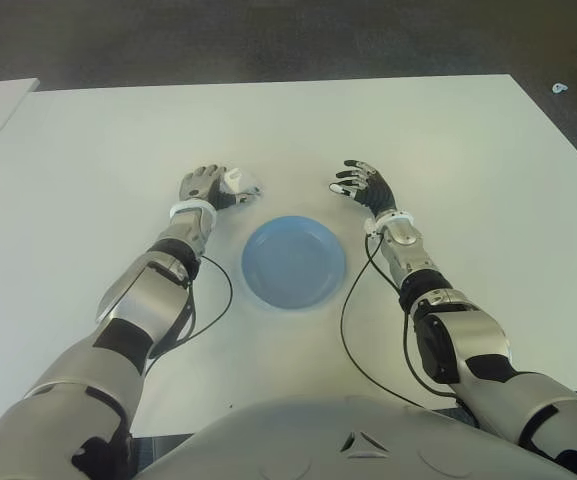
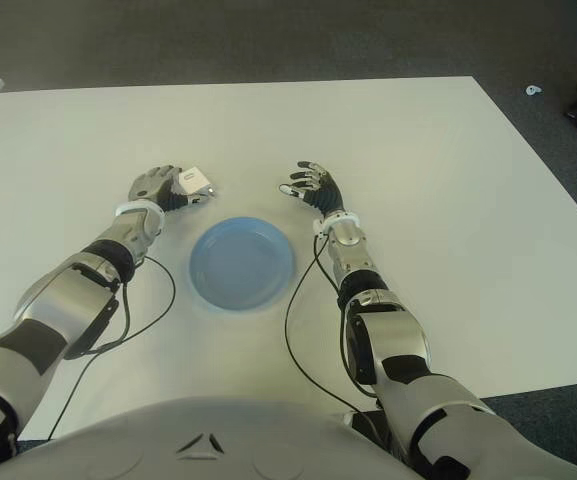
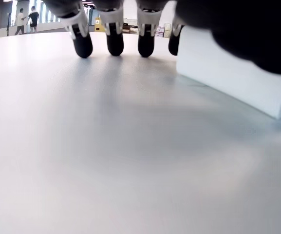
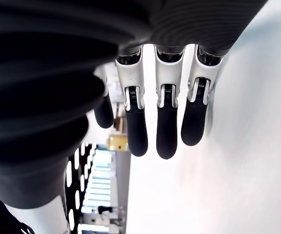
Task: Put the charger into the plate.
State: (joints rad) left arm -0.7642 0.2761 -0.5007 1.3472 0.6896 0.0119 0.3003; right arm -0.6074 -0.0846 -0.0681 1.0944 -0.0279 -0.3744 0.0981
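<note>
White table (image 1: 448,160) stretches out in front of me, with dark carpet beyond its far edge, and the blue plate (image 1: 294,262) sits between my two arms, close to my body. My left robot hand (image 1: 204,187) is just beyond the plate's far-left rim, and the white charger (image 1: 239,183) is right against its inner side, standing on the table; from the wrist I see my fingertips (image 3: 114,44) pointing down to the surface beside the block and the thumb looming over it, so I judge the fingers are closing around it, though I cannot tell whether they truly pinch it yet. My right robot hand (image 1: 365,187) shows beyond the plate's far-right rim, fingers spread and holding nothing. To do this step well I should settle the thumb and fingers on opposite flat faces of the charger, squeeze firmly before lifting so the smooth block does not twist out, then carry it the short way back toward me over the plate's middle and lower it before letting go
</note>
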